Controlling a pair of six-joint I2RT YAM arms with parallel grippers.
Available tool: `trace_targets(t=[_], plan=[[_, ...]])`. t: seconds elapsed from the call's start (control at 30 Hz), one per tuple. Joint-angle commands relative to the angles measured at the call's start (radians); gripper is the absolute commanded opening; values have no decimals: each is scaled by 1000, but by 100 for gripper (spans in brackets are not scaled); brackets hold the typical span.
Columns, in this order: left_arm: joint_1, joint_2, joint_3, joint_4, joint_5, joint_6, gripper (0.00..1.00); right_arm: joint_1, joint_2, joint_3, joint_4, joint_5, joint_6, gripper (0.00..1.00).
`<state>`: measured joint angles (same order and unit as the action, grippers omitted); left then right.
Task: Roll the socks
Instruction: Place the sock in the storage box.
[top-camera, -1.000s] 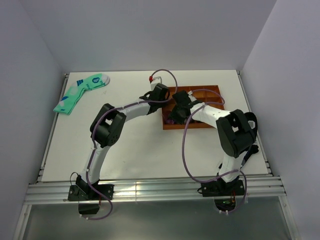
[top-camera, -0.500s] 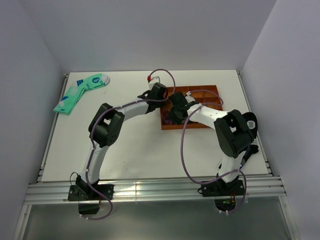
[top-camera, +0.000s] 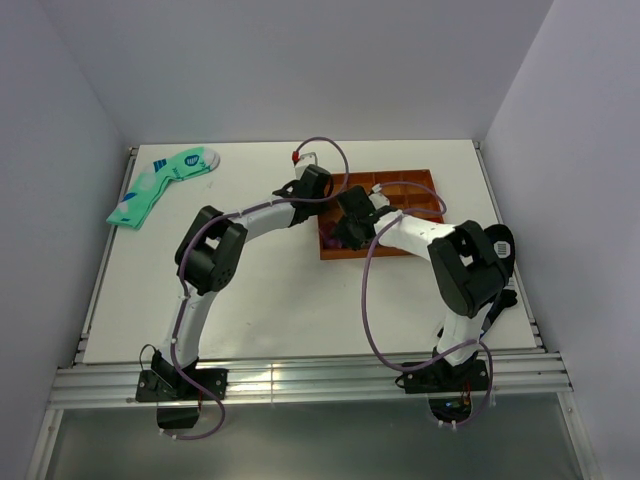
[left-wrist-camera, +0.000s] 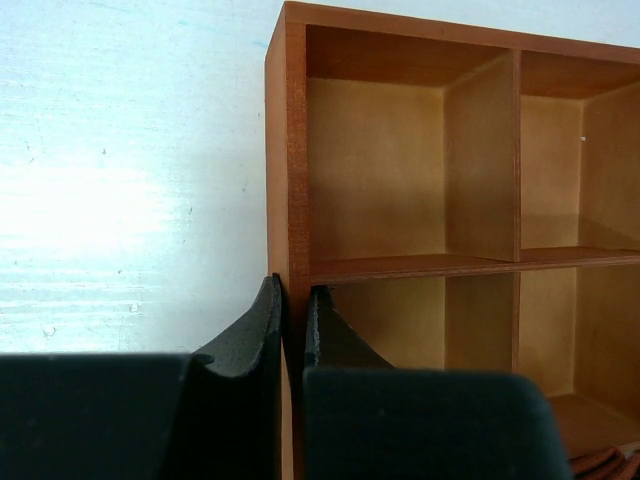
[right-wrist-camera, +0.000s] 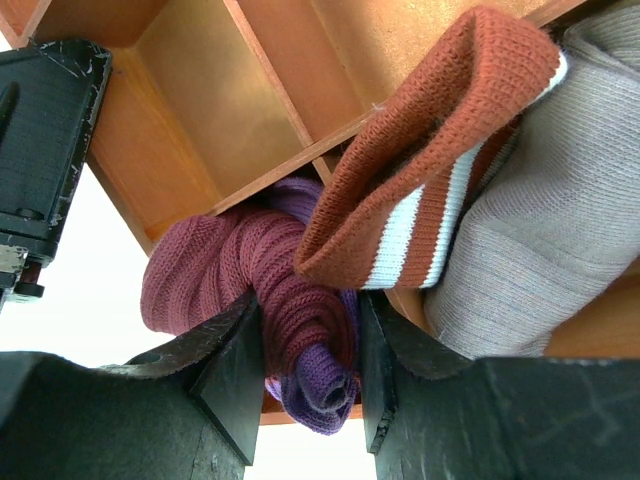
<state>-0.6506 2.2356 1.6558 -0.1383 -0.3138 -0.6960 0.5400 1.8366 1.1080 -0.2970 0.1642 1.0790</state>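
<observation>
The wooden organizer (top-camera: 410, 186) sits on the white table (top-camera: 260, 290), right of centre and toward the far side, and both arms meet at its left end. The socks (right-wrist-camera: 262, 268) are a maroon knit roll with a purple end, bunched in the near-left corner of the organizer. In the overhead view only a little maroon and purple shows there, beneath the right arm.

The right gripper (right-wrist-camera: 307, 322) is at that corner. Its two dark fingers (right-wrist-camera: 232, 368) stand one on each side of the roll, and the knit fills the gap between them — it is pinching the socks. The purple end pokes out past the fingertips over the box's edge. Whether the roll rests fully inside the compartment I cannot tell.

Just beside the roll lies a rust-orange sock (right-wrist-camera: 430, 180) with white stripes. It is folded over a divider and touches a grey-beige knit sock (right-wrist-camera: 540, 230) on its other side.

The left gripper (left-wrist-camera: 292, 300) is at the left wall of the organizer, farther back than the right one. Its fingers are pressed together on that wall, one outside over the table and one inside the box — a thin strip of wood is all that shows between them. The compartments in front of it show bare wood floors.

At the far-left corner of the table, well apart from the arms, lie the mint-green socks (top-camera: 160, 186) with blue marks, flat and unrolled.
</observation>
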Motion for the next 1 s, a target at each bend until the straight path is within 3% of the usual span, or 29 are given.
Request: trace_targets(t=[0.0,0.17,0.6,0.97], plan=[[23,-59,-30,-136,9,-10,0,-17,147,-108,-332,170,42,0],[23,-62,-16,-153,7,-10,0,6,204,-71,-387,215,87,0],[68,-97,-44,-190,2,-10,0,32,240,-143,-317,208,141,0],[75,-100,-28,-201,19,-13,0,80,300,-94,-424,308,154,0]])
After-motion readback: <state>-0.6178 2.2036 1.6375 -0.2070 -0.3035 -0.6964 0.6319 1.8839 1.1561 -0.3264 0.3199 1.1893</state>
